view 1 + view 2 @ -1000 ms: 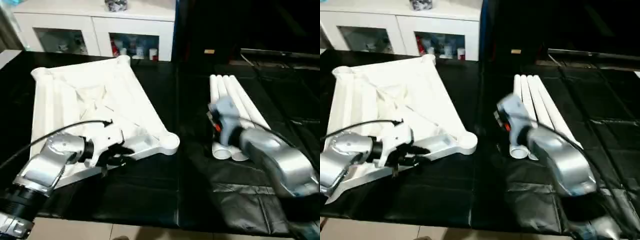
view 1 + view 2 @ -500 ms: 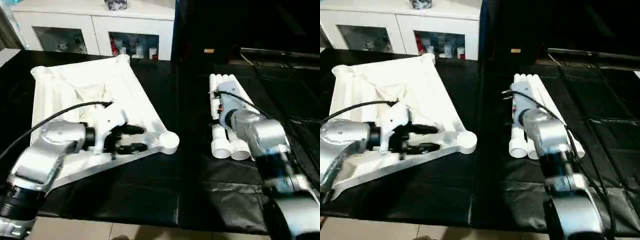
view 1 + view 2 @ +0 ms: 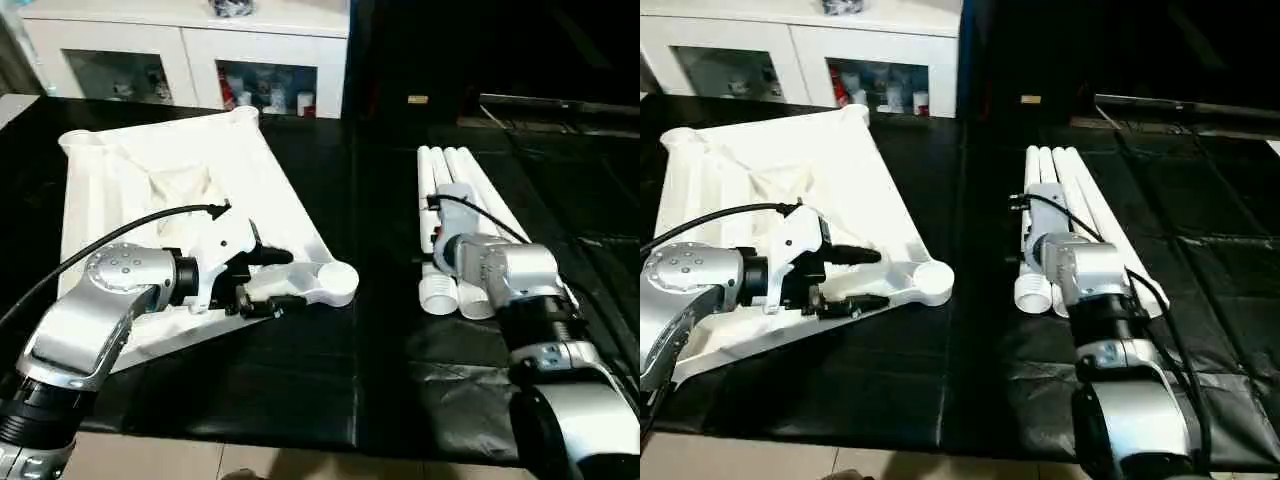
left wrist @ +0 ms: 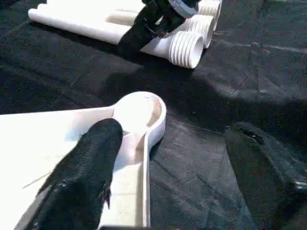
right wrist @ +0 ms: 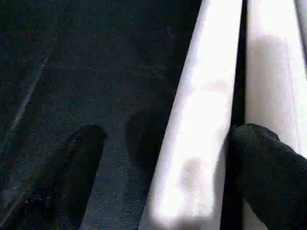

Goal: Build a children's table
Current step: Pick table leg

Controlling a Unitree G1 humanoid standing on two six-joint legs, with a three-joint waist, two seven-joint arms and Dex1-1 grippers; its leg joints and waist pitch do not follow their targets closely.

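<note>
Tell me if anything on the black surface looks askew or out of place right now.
The table top lies upside down, ribbed underside up, and skewed at an angle to the black surface's edge. The four legs lie detached in a neat parallel row to its right. Both suit a half-built table; nothing looks spilled or broken.

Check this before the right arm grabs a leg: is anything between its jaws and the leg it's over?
Nothing visible. The right gripper is open, straddling the outermost table leg of the bundle, one finger over the black cover, the other between legs.
</note>
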